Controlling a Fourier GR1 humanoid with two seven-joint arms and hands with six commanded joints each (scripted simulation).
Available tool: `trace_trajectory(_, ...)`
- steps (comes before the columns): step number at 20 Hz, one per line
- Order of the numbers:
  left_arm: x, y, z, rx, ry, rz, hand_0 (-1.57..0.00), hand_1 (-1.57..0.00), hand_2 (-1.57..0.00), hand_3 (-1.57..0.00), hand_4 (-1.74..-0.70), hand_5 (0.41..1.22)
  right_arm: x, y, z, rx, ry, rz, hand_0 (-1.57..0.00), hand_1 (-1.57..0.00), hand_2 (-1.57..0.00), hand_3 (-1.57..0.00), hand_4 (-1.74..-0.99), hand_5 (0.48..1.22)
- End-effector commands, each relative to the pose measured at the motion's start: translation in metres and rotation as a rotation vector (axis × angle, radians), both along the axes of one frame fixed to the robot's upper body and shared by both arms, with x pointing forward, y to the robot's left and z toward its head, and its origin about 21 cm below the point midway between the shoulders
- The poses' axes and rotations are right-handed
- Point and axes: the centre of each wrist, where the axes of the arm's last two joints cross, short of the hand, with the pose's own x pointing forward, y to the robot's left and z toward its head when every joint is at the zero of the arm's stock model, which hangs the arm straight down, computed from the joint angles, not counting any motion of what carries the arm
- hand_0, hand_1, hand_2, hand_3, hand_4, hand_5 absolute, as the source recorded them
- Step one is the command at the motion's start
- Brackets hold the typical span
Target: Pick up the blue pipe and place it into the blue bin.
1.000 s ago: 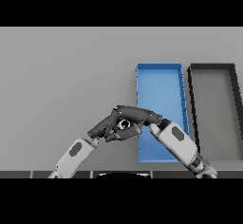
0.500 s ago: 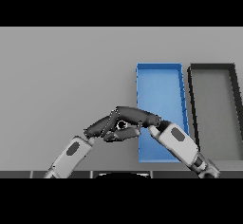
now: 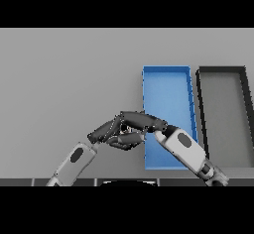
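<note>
The right hand (image 3: 141, 121) reaches left from its arm, which crosses the near end of the blue bin (image 3: 166, 77). Its dark fingers stretch over the grey table (image 3: 64, 79) just beside the bin's left wall. The left hand (image 3: 106, 131) meets it from the lower left, overlapping it. Whether either hand grips anything cannot be told. The blue pipe is hidden. A black bin (image 3: 222, 70) sits right of the blue one.

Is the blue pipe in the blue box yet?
Not yet. The blue bin looks bare inside. Both hands meet left of it: the right hand reaches over the left hand. They hide whatever lies between them, so no pipe shows and a grasp can't be confirmed. Carrying it over the bin and dropping it in remains.
</note>
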Motion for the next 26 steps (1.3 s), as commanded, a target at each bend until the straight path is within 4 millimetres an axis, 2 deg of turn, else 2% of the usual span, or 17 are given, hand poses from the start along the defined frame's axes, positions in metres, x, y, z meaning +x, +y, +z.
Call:
trace_trajectory(1,-0.001,0.0,-0.003,-0.012,0.008,0.0,-0.03,-0.03,-0.03,-0.03,-0.89,0.587,-0.003,0.003,0.001,-0.004,0.002,0.007,-1.57,-1.57,-1.57,-1.57,-1.49,1.22)
trace_trajectory(3,0.002,-0.002,-0.001,-0.007,0.006,0.013,-0.02,-0.02,-0.02,-0.02,-0.9,0.569,0.0,-0.003,-0.002,0.02,0.017,-0.007,-1.57,-1.57,-1.57,-1.57,-1.488,1.22)
trace_trajectory(6,-0.003,-0.003,-0.005,0.001,0.016,0.017,-0.01,-0.01,-0.01,-0.01,-0.9,0.548,0.003,-0.006,0.009,0.032,0.094,-0.014,-1.57,-1.57,-1.57,-1.57,-1.491,1.221)
trace_trajectory(8,-0.003,0.001,-0.007,0.013,0.037,0.022,-0.01,-0.01,0.0,-0.01,-0.91,0.534,0.002,-0.008,0.027,0.06,0.14,0.002,-1.57,-1.57,-1.57,-1.57,-1.581,1.221)
trace_trajectory(10,-0.003,-0.001,-0.006,0.023,0.051,0.025,0.0,0.0,0.0,0.0,-0.91,0.514,0.005,-0.015,0.042,0.086,0.184,0.001,-1.57,-1.57,-1.57,-1.57,-1.639,1.221)
trace_trajectory(11,-0.004,-0.002,-0.005,0.028,0.057,0.025,0.0,0.0,0.0,0.0,-0.92,0.507,0.006,-0.017,0.055,0.105,0.204,-0.006,-1.57,-1.57,-1.57,-1.57,-1.659,1.221)
trace_trajectory(13,-0.003,-0.002,-0.006,0.031,0.069,0.028,0.0,0.0,0.0,0.0,-0.92,0.503,0.009,-0.026,0.081,0.174,0.236,-0.014,-1.57,-1.57,-1.57,-1.57,-1.689,1.171)
trace_trajectory(15,-0.003,0.0,-0.003,0.036,0.063,0.023,0.0,0.0,0.0,0.0,-0.92,0.503,0.019,-0.032,0.115,0.254,0.231,-0.008,-1.57,-1.57,-1.57,-1.57,-1.707,1.141)
trace_trajectory(17,-0.007,0.001,-0.004,0.027,0.05,0.013,0.0,0.0,0.0,0.0,-0.91,0.502,0.026,-0.036,0.144,0.296,0.146,-0.052,-1.57,-1.57,-1.57,-1.57,-1.72,1.127)
trace_trajectory(20,-0.007,0.005,-0.004,0.034,0.042,0.011,0.0,0.0,0.0,0.0,-0.9,0.495,0.046,-0.05,0.172,0.345,0.122,-0.203,-1.57,-1.57,-1.57,-1.57,-1.73,1.11)
trace_trajectory(21,-0.007,0.007,-0.001,0.025,0.049,0.008,0.0,0.0,0.0,0.0,-0.91,0.492,0.054,-0.055,0.177,0.355,0.103,-0.264,-1.57,-1.57,-1.57,-1.57,-1.732,1.117)
trace_trajectory(23,-0.006,0.008,-0.002,0.017,0.046,0.011,0.0,0.0,0.0,0.0,-0.91,0.491,0.073,-0.072,0.175,0.35,0.134,-0.388,-1.57,-1.57,-1.57,-1.57,-1.735,1.131)
trace_trajectory(25,-0.01,0.009,-0.003,0.012,0.051,0.014,0.0,0.0,0.0,0.0,-0.91,0.487,0.089,-0.091,0.166,0.307,0.153,-0.504,-1.57,-1.57,-1.57,-1.57,-1.737,1.135)
trace_trajectory(26,-0.009,0.009,-0.002,0.011,0.053,0.022,0.0,0.0,0.0,0.0,-0.91,0.487,0.095,-0.101,0.152,0.291,0.199,-0.564,-1.57,-1.57,-1.57,-1.57,-1.738,1.129)
